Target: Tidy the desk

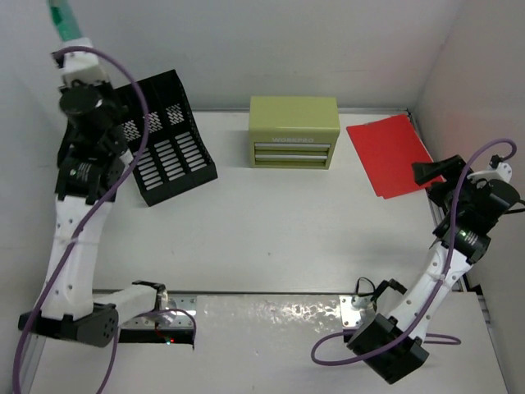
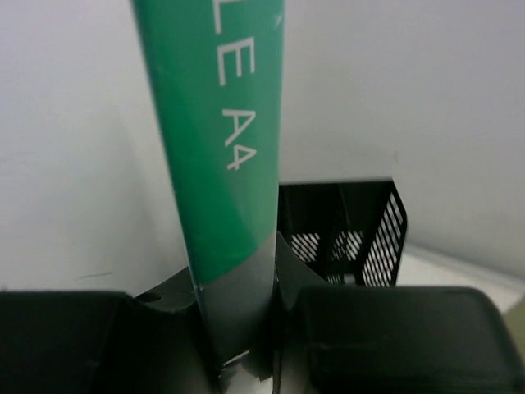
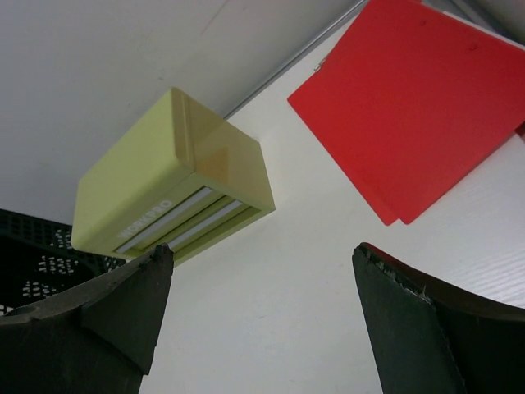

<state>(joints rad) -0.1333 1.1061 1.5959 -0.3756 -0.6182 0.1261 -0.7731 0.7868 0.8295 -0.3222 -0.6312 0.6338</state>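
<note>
White bench (image 1: 271,238) holds a black rack (image 1: 168,135) in its far left corner and a red folder (image 3: 410,107) far right. Left fingers (image 2: 385,341) pinch a green folder (image 2: 221,148); right fingers (image 3: 98,320) are spread.

I see the green folder (image 2: 221,164) as smooth glossy plastic. The file rack (image 1: 168,139) looks like black perforated plastic. The drawer chest (image 3: 168,172) has a smooth olive sheen; the red folder (image 3: 410,98) reads matt. The counter (image 1: 271,238) is matt white, its near strip (image 1: 271,310) bright, dimpled metal.
</note>
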